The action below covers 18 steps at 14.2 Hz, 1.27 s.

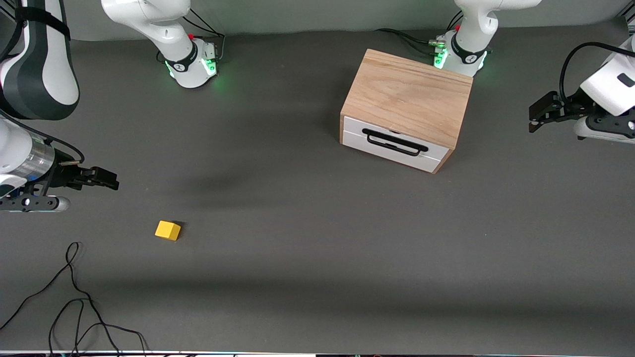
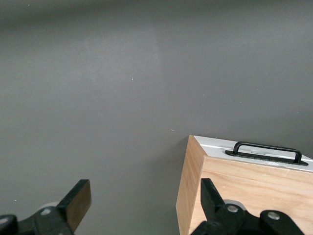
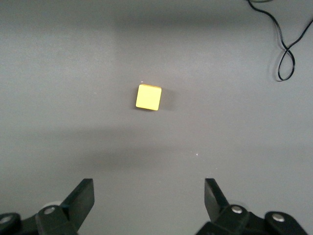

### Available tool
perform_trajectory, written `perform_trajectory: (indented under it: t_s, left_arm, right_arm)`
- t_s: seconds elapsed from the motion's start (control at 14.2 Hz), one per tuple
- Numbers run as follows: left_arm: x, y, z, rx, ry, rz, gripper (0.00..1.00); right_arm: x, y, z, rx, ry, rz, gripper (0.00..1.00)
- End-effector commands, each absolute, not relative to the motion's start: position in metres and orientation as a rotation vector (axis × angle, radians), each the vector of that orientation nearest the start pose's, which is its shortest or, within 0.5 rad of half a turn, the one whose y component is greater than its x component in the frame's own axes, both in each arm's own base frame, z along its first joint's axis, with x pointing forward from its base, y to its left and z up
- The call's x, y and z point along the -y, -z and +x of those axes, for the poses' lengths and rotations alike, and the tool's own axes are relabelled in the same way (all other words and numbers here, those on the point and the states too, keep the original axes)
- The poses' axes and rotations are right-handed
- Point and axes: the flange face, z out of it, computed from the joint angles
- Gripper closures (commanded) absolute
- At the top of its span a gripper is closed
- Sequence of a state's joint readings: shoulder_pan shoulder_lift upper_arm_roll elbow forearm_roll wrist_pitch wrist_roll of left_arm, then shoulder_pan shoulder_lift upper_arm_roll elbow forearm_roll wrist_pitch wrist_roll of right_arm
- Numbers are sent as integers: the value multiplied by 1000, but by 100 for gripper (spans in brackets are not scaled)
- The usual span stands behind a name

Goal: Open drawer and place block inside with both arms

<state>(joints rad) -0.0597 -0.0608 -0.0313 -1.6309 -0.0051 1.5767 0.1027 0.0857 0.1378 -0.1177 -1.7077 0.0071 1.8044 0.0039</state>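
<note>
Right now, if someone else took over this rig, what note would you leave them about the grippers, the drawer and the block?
Left gripper: open, empty, in the air at the left arm's end of the table, beside the box.
Right gripper: open, empty, up over the table at the right arm's end.
Drawer: shut in the box, handle untouched.
Block: on the table, nearer the front camera than the box, toward the right arm's end.
Done: nothing.
Left: pull the drawer open, pick up the block, put it inside.

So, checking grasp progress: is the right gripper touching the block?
Apart. The right wrist view shows bare table between the open right gripper and the block.
</note>
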Motion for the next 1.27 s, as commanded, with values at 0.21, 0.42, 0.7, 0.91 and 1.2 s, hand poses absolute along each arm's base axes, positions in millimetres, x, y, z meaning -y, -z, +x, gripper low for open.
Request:
perform_trajectory:
  t_s: [0.21, 0.42, 0.7, 0.91, 1.2]
  left_arm:
    - [48, -631, 528, -323, -3, -3111, 0]
    - [48, -631, 528, -323, -5, -3111, 0]
    - [49, -626, 531, -304, -22, -3114, 0]
    - [49, -615, 534, -299, -96, -3115, 0]
    - [65, -598, 536, -278, -186, -3110, 0]
  right_arm:
    - [14, -477, 612, -57, -56, -3154, 0]
    - [13, -467, 615, -54, -59, -3155, 0]
    - [12, -467, 612, -50, -92, -3154, 0]
    - [13, -465, 614, -55, -83, -3154, 0]
    - [12, -463, 618, -65, -63, -3154, 0]
